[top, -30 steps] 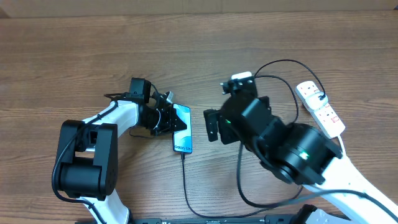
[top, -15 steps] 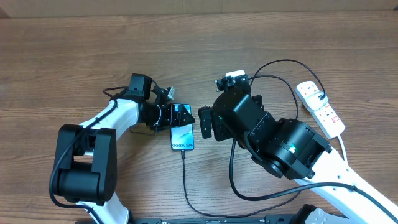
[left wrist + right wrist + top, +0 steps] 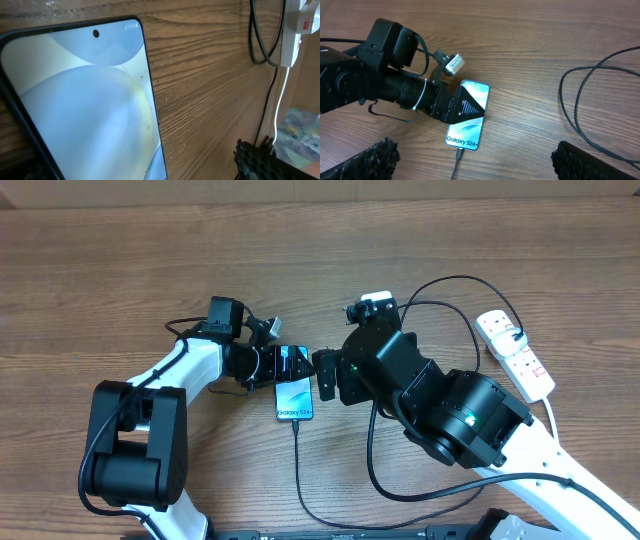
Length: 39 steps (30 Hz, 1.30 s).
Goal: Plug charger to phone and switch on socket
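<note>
The phone (image 3: 294, 397) lies flat on the table, its light blue screen up and its "Galaxy S24" text at the near end (image 3: 465, 141). The charger's thin black cable (image 3: 297, 465) runs away from that end, and its connector tip (image 3: 458, 155) sits in the phone's port. My left gripper (image 3: 282, 366) is open, its fingers straddling the phone's far end. In the left wrist view the screen (image 3: 80, 100) fills the left half of the frame. My right gripper (image 3: 480, 165) hangs open to the right of the phone, holding nothing. The white socket (image 3: 516, 354) lies at the far right.
A loop of black cable (image 3: 455, 285) arcs from behind the right arm to a plug on the socket (image 3: 295, 25), whose white cord (image 3: 551, 412) trails toward the front. The bulky right arm (image 3: 450, 415) covers the table's right middle.
My left gripper has opened and let go of the phone. My right arm has shifted left toward the phone, still open.
</note>
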### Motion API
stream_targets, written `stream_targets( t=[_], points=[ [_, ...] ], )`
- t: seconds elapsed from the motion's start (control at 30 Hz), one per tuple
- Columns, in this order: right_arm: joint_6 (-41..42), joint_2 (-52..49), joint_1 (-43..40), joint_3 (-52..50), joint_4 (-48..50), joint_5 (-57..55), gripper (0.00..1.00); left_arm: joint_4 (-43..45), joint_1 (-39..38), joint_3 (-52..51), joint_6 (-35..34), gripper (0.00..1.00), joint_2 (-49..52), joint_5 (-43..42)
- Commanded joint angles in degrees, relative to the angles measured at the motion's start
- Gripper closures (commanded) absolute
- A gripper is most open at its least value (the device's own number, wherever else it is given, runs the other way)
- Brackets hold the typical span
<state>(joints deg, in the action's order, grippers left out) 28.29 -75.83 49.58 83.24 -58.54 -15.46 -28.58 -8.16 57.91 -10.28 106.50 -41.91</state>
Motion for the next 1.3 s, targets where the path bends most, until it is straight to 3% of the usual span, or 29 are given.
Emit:
stream_targets(
  t=[0.0, 0.8, 1.03, 1.27],
  points=[
    [0.2, 0.3, -0.2, 0.3, 0.2, 0.6, 0.00, -0.2, 0.3, -1.0, 1.3, 0.00, 1.8, 8.0],
    [0.3, 0.3, -0.2, 0.3, 1.0, 0.6, 0.00, -2.1, 0.3, -0.8, -1.8, 0.00, 1.6, 22.7],
    [0.3, 0.2, -0.2, 0.3, 1.0, 0.6, 0.00, -9.1, 0.4, 5.1, -2.2, 0.00, -0.9, 30.1],
    [0.3, 0.1, -0.2, 0.3, 1.1, 0.5, 0.00, -17.1, 0.4, 12.7, -2.6, 0.00, -11.3, 36.8]
  ],
)
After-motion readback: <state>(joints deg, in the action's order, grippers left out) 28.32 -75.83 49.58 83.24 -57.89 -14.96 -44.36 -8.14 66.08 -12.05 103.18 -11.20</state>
